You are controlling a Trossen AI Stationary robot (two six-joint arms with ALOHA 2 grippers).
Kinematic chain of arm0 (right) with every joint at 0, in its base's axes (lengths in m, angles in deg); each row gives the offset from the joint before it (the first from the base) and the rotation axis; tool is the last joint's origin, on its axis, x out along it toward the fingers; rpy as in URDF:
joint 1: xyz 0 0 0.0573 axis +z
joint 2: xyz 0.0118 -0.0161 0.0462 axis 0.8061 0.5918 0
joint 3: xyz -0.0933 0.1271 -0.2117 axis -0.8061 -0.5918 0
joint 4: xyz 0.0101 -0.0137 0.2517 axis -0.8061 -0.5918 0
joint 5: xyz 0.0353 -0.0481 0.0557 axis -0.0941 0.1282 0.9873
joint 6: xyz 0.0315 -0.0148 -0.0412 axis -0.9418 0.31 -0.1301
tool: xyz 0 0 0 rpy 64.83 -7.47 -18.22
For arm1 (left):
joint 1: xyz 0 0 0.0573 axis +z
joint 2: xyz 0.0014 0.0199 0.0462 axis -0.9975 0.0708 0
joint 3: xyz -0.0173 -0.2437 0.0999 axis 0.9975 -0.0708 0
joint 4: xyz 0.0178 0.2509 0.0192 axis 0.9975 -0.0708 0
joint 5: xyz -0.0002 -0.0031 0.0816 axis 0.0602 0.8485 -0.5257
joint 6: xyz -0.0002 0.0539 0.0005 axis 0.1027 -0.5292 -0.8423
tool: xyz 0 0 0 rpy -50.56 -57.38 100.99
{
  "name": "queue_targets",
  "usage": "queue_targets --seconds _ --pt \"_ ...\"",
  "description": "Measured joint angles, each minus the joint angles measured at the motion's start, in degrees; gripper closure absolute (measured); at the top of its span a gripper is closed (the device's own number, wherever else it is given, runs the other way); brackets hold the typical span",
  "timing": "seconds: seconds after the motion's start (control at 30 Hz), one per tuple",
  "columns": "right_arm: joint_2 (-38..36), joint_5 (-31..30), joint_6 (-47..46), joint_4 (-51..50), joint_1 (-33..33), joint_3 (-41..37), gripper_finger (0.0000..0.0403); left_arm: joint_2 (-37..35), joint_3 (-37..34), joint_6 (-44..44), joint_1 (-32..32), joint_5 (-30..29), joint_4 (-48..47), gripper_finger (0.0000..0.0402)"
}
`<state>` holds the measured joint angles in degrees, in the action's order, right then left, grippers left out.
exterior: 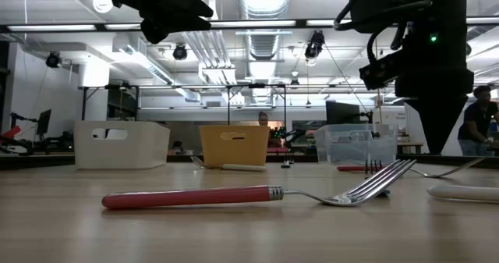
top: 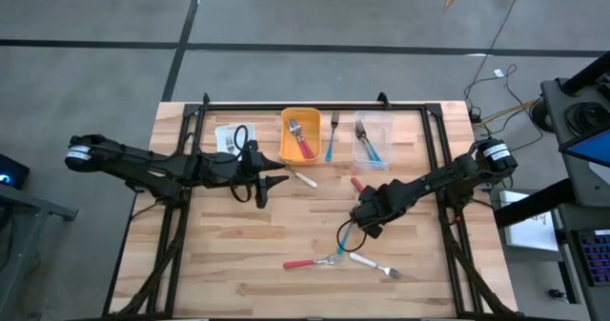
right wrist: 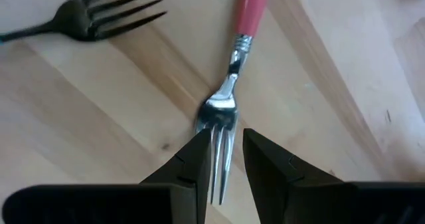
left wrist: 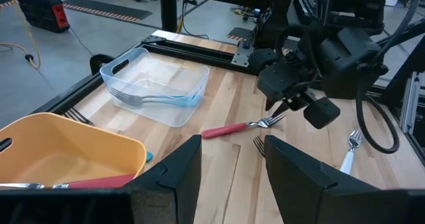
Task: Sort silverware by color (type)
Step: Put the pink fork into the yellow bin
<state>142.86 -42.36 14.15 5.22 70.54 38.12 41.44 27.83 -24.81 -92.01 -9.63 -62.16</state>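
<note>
A red-handled fork (right wrist: 247,11) lies flat on the wooden table (top: 248,235). My right gripper (right wrist: 222,141) points down over its head, nearly closed, with one finger on either side of the tines (right wrist: 219,164). In the left wrist view the same fork (left wrist: 229,129) lies under that gripper (left wrist: 287,108). My left gripper (left wrist: 229,177) hangs open and empty above the table near the orange bin (top: 300,121). Another red fork (top: 303,263), a teal one (top: 341,237) and a white-handled one (top: 374,264) lie near the front edge.
The orange bin holds red-handled forks (top: 305,148). The clear bin (top: 374,121) holds teal ones. A teal fork (top: 332,138) lies between the two bins. A white bin (exterior: 121,143) stands at the far left, and a white-handled utensil (top: 304,177) lies near my left gripper.
</note>
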Motion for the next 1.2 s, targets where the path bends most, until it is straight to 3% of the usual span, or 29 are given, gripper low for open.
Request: queue_targets --seconds 0.23,0.33,0.67,1.03,1.2 --pt "0.0 0.67 -3.0 -0.04 -1.23 0.0 0.0308 0.0 0.0 0.59 0.0 0.02 0.01 0.0257" --pt "0.0 2.3 -2.32 -0.03 -1.91 0.0 0.0283 0.0 0.0 0.2 0.0 0.02 0.01 0.0257" --pt "0.0 -0.96 1.02 2.12 -4.92 -0.77 0.0206 0.0 0.0 -0.2 0.0 0.02 0.01 0.0257" --pt "-0.03 -1.97 6.42 15.01 -8.46 -7.33 0.0204 -0.01 0.0 -0.26 0.0 0.02 0.0 0.0257" --pt "-0.39 -1.81 7.25 19.95 -8.96 -10.72 0.023 -0.02 0.0 -0.93 0.0 0.02 0.02 0.0257"
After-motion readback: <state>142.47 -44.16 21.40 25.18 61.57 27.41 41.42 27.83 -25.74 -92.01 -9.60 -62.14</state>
